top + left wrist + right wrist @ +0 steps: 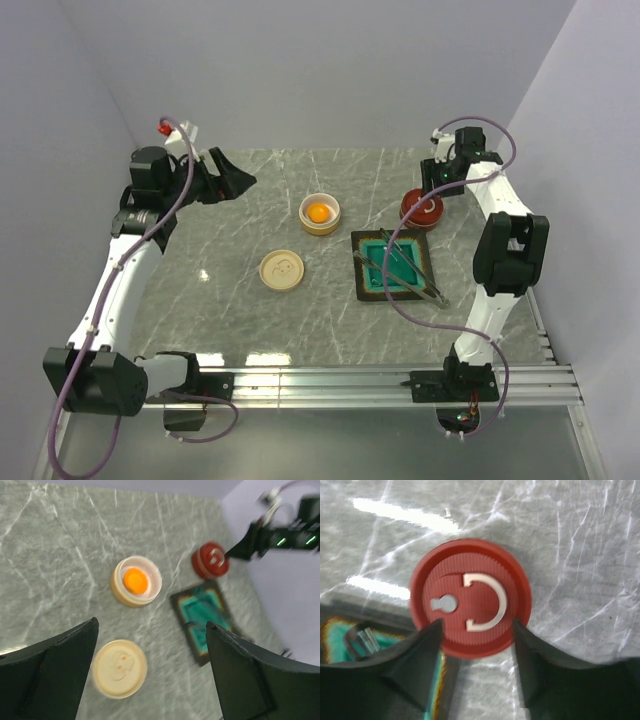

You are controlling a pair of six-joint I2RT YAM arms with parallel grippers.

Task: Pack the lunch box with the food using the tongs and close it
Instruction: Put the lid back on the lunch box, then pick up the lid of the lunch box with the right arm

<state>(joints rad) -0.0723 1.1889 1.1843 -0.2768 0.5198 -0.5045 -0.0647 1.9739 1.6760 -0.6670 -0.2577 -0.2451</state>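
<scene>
Your right tool (476, 624) hangs half-spread over the red lid (470, 565), gripping nothing. Your left tool (151, 624) is wide and empty, high at the far left. The tongs (412, 268) lie across the tray (362, 292) just beside you, and the food (318, 212) sits in the bowl (320, 231). Lift clear, then pinch both tong arms squarely, mid-length.

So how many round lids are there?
2. A cream lid lies flat on the table, nearer the arms than the open cream pot. A red lid closes the red pot behind the teal tray.
</scene>
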